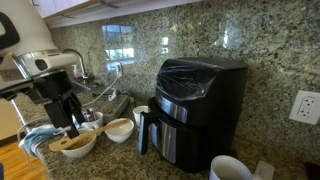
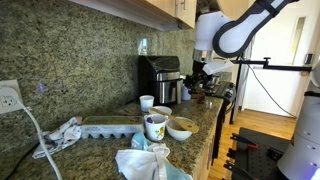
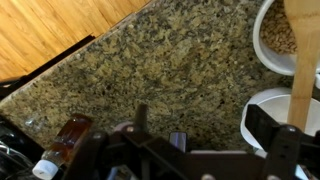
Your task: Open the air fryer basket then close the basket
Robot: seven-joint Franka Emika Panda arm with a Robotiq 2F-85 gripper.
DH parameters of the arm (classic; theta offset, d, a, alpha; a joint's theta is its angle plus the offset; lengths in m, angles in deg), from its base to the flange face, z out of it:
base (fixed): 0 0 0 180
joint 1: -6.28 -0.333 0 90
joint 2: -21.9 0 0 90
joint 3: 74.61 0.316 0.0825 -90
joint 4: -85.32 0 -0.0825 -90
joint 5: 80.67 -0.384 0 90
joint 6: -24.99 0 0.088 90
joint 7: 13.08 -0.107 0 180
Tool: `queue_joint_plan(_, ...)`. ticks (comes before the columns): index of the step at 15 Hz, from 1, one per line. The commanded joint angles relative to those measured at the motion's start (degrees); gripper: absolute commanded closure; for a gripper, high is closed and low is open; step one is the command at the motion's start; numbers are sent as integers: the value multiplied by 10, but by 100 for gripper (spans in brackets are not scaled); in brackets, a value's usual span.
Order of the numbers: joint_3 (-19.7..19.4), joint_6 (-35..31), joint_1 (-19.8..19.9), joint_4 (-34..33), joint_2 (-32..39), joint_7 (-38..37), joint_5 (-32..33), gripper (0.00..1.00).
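2 bowls stand beside the basket.

Speckled brown-green granite covers both the backsplash and the countertop (the same stone, by the look of it). 2 white wall outlets are set into the backsplash. Pale upper cabinets hang above the counter. The floor is honey-coloured wood planks. Bright reflections gleam on the polished stone.
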Motion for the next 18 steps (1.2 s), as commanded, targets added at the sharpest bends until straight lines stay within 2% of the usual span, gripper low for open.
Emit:
queue_joint_plan(1, -8, 3, -7, -1, 0, -5, 5, 0)
queue_joint_plan(5, 3, -26, 3, -1, 24, -29, 23, 0)
queue_joint_plan(10, -4, -120, 28, 0, 101, -78, 77, 0)
queue_joint_plan(14, -5, -191, 84, 1, 153, -147, 175, 0)
queue_joint_plan(18, -7, -240, 143, -20, 190, -236, 304, 0)
